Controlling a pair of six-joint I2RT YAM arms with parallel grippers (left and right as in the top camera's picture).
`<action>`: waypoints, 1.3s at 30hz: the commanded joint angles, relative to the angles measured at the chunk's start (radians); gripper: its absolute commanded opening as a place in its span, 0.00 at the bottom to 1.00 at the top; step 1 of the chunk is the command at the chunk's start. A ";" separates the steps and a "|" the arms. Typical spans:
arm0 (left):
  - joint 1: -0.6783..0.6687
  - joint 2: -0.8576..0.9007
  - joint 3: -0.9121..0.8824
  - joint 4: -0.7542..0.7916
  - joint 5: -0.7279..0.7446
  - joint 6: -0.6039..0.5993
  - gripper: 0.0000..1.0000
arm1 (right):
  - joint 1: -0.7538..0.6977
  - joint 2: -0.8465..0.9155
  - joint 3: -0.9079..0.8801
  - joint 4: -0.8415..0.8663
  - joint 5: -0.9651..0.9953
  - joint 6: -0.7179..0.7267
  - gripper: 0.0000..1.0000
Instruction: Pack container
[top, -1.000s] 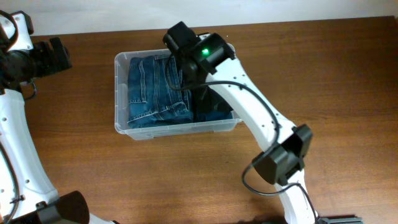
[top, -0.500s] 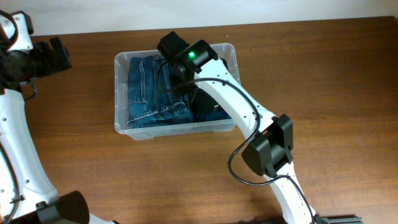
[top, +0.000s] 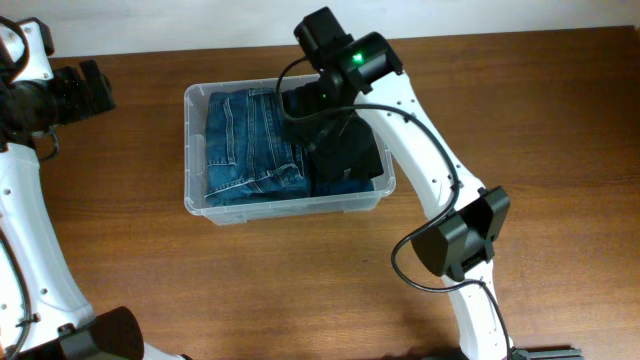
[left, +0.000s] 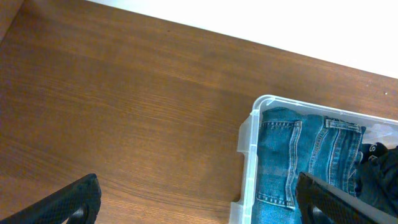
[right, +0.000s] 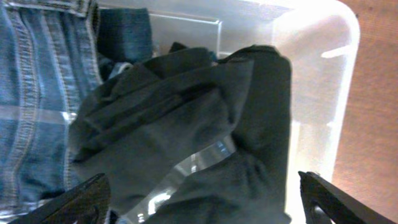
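Observation:
The container (top: 190, 150) is a clear plastic bin in the middle of the table. Folded blue jeans (top: 250, 145) fill its left part. A crumpled dark garment (top: 345, 155) lies in its right part. My right gripper (top: 312, 103) hovers over the bin's back right, open. In the right wrist view, the right gripper (right: 205, 205) stands wide above the dark garment (right: 205, 106), beside the jeans (right: 37, 93) and the container wall (right: 348, 37), with nothing held. My left gripper (top: 95, 88) is far left, open; in the left wrist view, the left gripper (left: 199, 202) is over bare wood, left of the container (left: 249, 149).
The brown wooden table (top: 520, 120) surrounds the bin on every side. The right arm's elbow (top: 460, 240) hangs over the table in front of the bin. A pale wall strip (left: 311, 25) borders the table's far edge.
The right gripper has opened and let go of the dark garment, which now lies in the bin's right side. The right wrist has shifted right and back. The left arm has not moved.

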 joint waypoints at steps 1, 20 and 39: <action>0.004 0.008 0.017 0.000 0.007 -0.010 0.99 | -0.039 -0.008 0.005 0.010 0.028 -0.058 0.89; 0.004 0.007 0.017 0.000 0.007 -0.010 0.99 | -0.064 -0.008 -0.201 0.017 -0.088 -0.170 0.21; 0.004 0.007 0.017 0.000 0.007 -0.010 0.99 | -0.065 -0.008 -0.148 -0.013 -0.084 0.126 0.04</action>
